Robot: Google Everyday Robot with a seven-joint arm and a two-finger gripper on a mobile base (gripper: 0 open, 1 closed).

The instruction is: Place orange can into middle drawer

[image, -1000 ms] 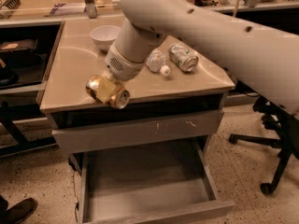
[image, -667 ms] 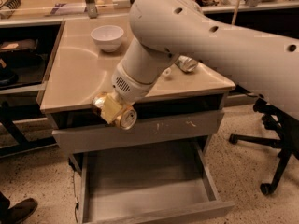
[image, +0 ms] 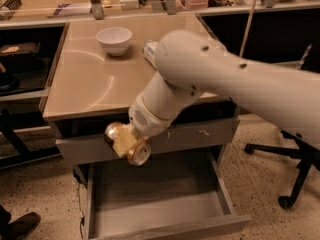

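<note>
The gripper (image: 124, 143) has dropped off the countertop's (image: 85, 84) near edge, pinching the orange can (image: 139, 153) sideways. Lower it further, well inside the middle drawer (image: 160, 206), before you let go.

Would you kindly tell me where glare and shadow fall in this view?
Camera view: a pale sheen arcs across the tabletop beside the bowl; the can, held in the gripper just above the open drawer, glints at both ends; the drawer floor is darkest toward the back.
</note>
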